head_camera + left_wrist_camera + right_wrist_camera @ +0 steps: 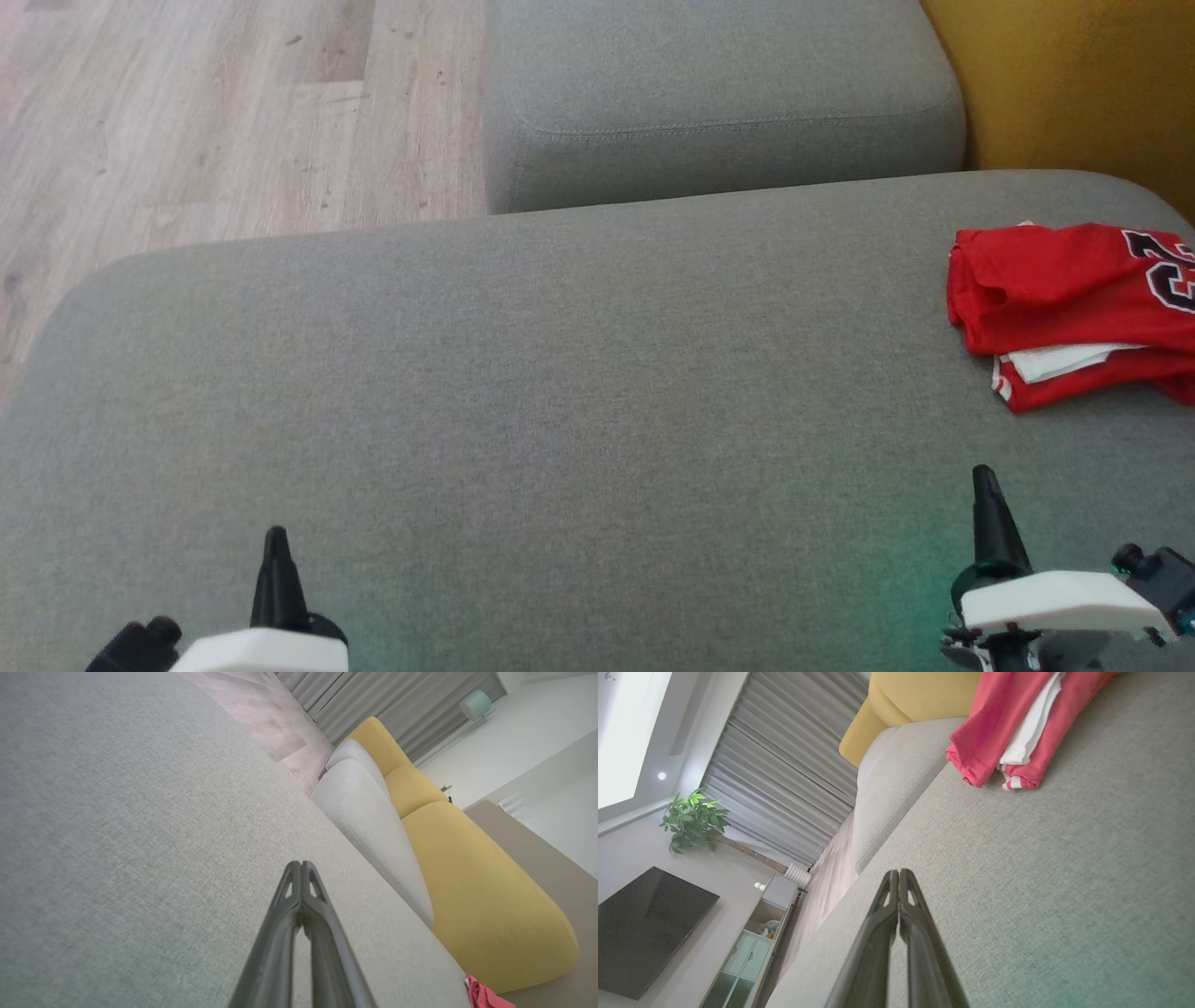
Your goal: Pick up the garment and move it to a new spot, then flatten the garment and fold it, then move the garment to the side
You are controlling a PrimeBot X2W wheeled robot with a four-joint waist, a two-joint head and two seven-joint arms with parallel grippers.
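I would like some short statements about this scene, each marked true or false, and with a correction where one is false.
1. The red garment lies folded on the grey cushion. True.
2. The right gripper is holding the garment. False: it is shut on nothing and is apart from the garment.
3. The left gripper has its fingers closed together. True.
4. The garment lies nearer to the left gripper than to the right one. False: it lies at the right side, nearer to the right gripper.
5. A yellow cushion stands beyond the grey cushion. True.
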